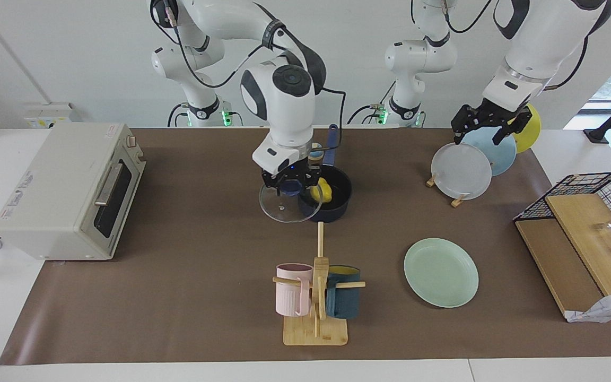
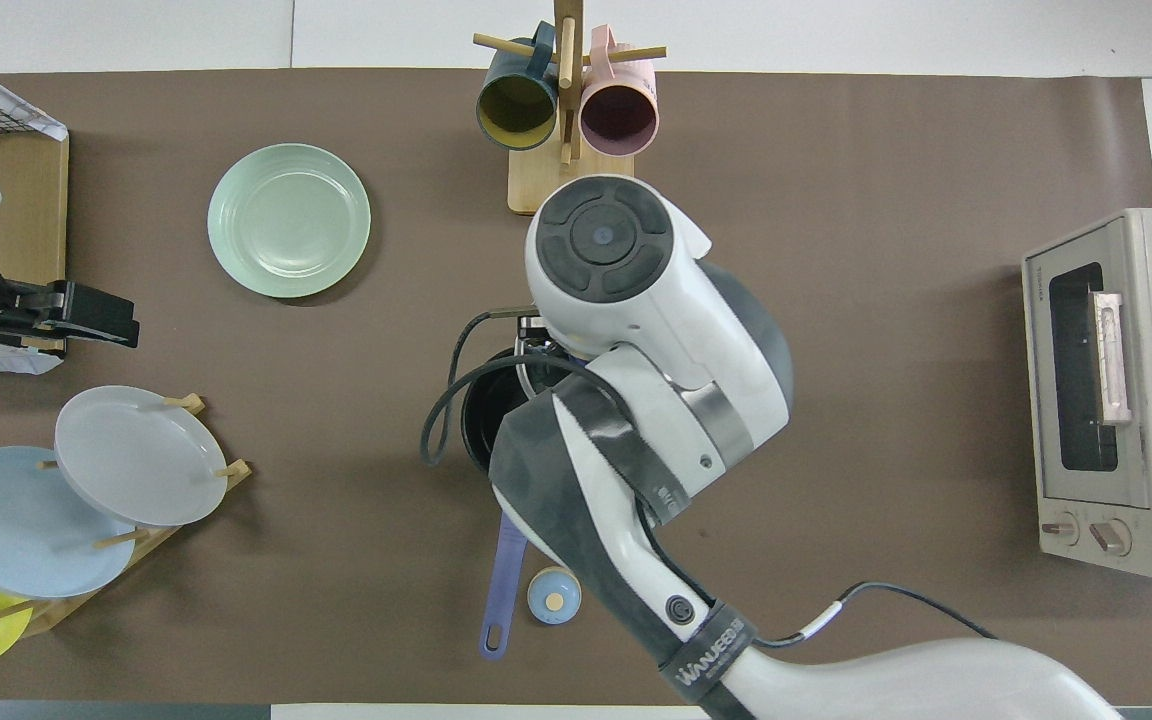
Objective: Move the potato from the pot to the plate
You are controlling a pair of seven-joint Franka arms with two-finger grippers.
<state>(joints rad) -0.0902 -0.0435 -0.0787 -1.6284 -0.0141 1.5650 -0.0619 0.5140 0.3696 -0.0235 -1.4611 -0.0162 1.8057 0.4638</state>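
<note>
The yellow potato (image 1: 321,191) lies in the dark navy pot (image 1: 337,204), whose blue handle (image 1: 330,143) points toward the robots. My right gripper (image 1: 290,184) is over the pot's edge, shut on the blue knob of a clear glass lid (image 1: 283,208). The lid is tilted, partly over the pot's rim and partly over the table beside it. In the overhead view my right arm hides the potato, the lid and the gripper; only the pot's rim (image 2: 473,425) and handle (image 2: 504,580) show. The mint-green plate (image 1: 441,272) (image 2: 288,220) lies empty, farther from the robots, toward the left arm's end. My left gripper (image 1: 488,132) (image 2: 121,325) is moving, open, high up beside the plate rack.
A mug tree (image 1: 316,297) holding a pink and a teal mug stands farther out than the pot. A small light blue round piece (image 2: 553,596) sits beside the pot's handle. A rack with grey-white (image 1: 461,171), light blue and yellow plates, a toaster oven (image 1: 72,191), and a wire basket with boards (image 1: 586,223) line the ends.
</note>
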